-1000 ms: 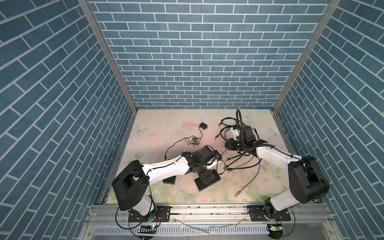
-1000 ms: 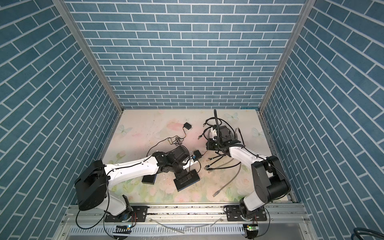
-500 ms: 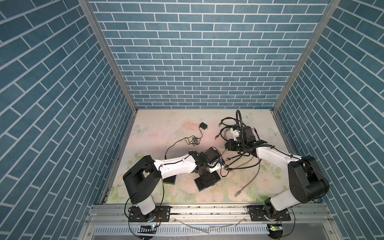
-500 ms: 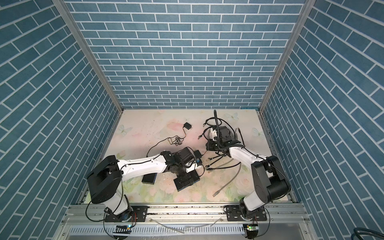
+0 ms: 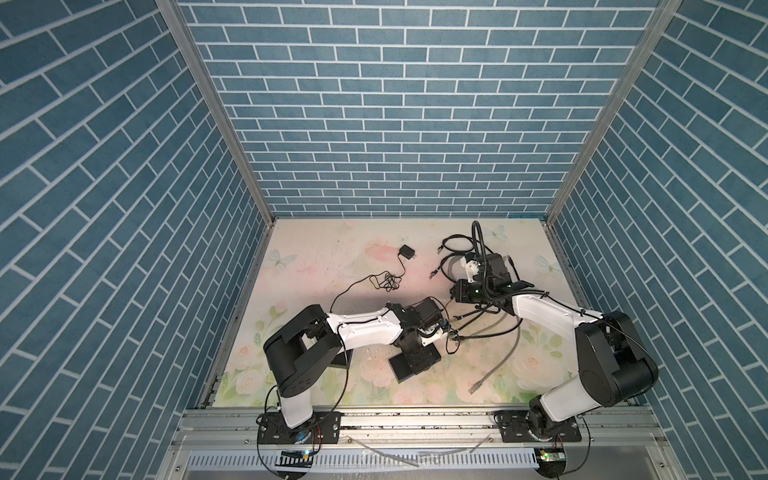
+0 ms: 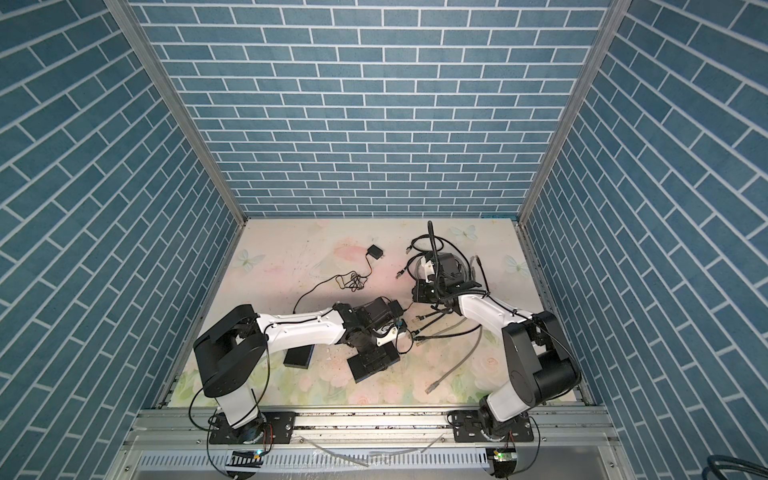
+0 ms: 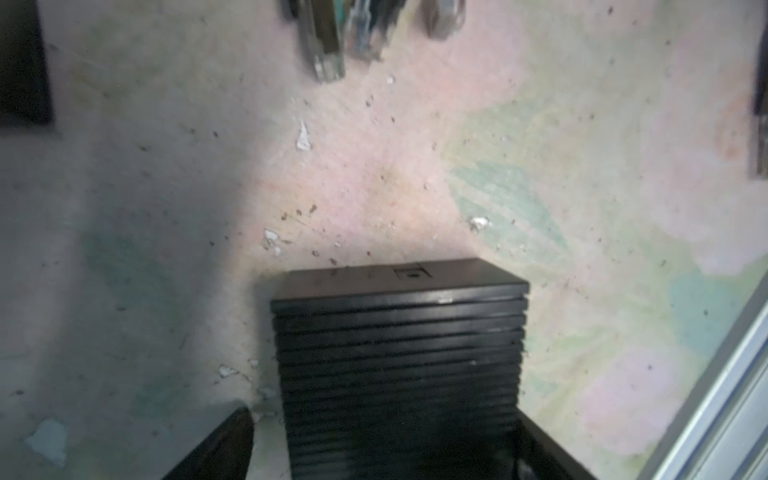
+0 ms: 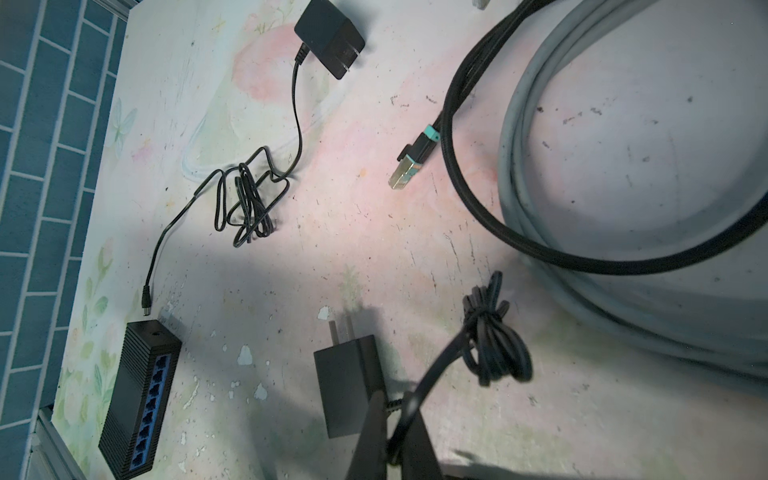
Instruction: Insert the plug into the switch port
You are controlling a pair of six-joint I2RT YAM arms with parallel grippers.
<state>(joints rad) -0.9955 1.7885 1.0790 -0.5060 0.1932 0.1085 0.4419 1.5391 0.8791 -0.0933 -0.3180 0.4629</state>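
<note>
The left hand (image 7: 384,419) stood apart, its fingers (image 7: 224,444) straddling the black ribbed rectangular switch (image 7: 399,353), with a gap visible on one side. This placement probably served to brace the housing against insertion force. The switch lay flat on the floral bench (image 7: 166,187), and its end face, bearing a small round port (image 7: 411,273), was in view of the left wrist camera. The right hand (image 8: 392,440) was clamped on the thin black cord (image 8: 440,365) just beside the black block-shaped power adapter (image 8: 347,386), which rested on the bench. The plug end of that cord could not be located. A grey network cable coil (image 8: 517,199) lay beyond.
</note>
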